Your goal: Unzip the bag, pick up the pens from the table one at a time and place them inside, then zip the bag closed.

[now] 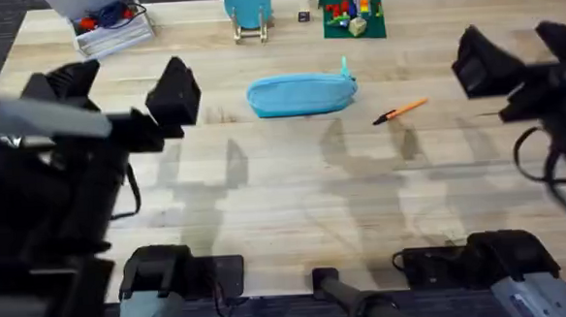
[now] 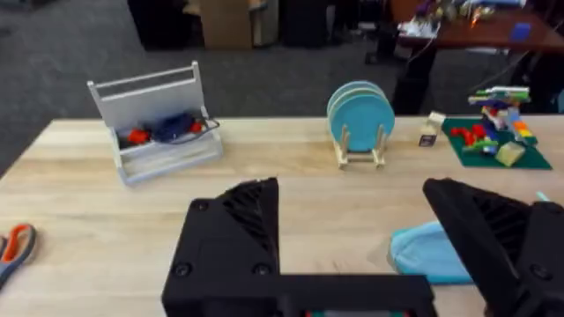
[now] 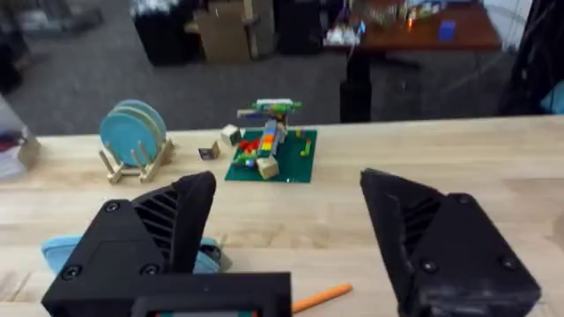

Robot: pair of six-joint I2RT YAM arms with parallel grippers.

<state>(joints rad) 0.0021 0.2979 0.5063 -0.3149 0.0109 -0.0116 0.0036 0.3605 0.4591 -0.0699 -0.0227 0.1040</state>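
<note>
The light blue bag lies lengthwise at the middle of the table, with its teal pull tab at its right end. One orange pen with a black tip lies just right of the bag. My left gripper hovers open to the left of the bag, with nothing between its fingers. My right gripper hovers open to the right of the pen, also holding nothing. In the left wrist view the bag shows beside my gripper. In the right wrist view the pen and the bag show low in the frame, by my gripper's fingers.
Along the far edge stand a white rack with small items, a teal disc on a wooden stand and a green baseplate with bricks. Orange-handled scissors lie at the left.
</note>
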